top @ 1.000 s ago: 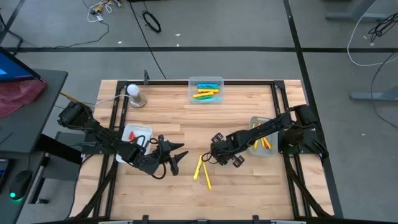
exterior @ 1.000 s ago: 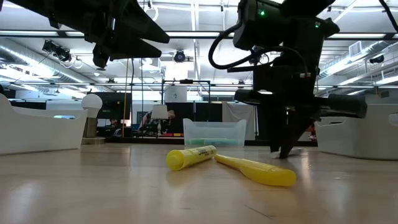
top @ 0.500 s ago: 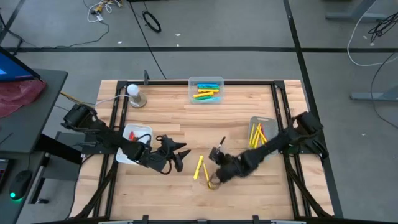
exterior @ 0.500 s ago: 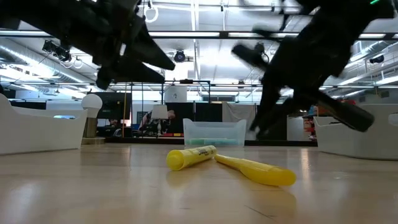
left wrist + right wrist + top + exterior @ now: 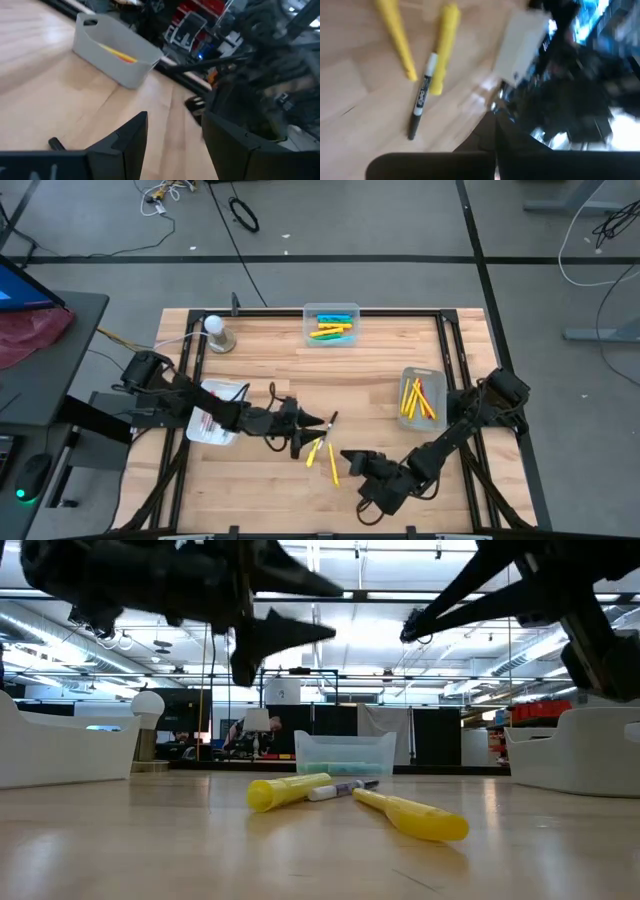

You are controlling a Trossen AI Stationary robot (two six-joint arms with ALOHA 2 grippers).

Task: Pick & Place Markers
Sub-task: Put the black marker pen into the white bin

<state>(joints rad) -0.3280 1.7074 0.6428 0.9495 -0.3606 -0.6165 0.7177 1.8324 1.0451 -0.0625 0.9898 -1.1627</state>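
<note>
Two yellow markers (image 5: pixel 330 462) and a thin white marker (image 5: pixel 322 430) are lying mid-table, well apart from the grey bin (image 5: pixel 420 398). The left gripper (image 5: pixel 303 436) is hovering open beside them; the right gripper (image 5: pixel 352 459) is hanging closed, empty.

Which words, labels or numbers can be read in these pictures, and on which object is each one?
None can be read.
Thin white marker: dark print along its barrel, too blurred to read.
Left claw: pale marks on the dark body below it, too blurred to read.
Two yellow markers, grey bin, clear bin: no text shows.
</note>
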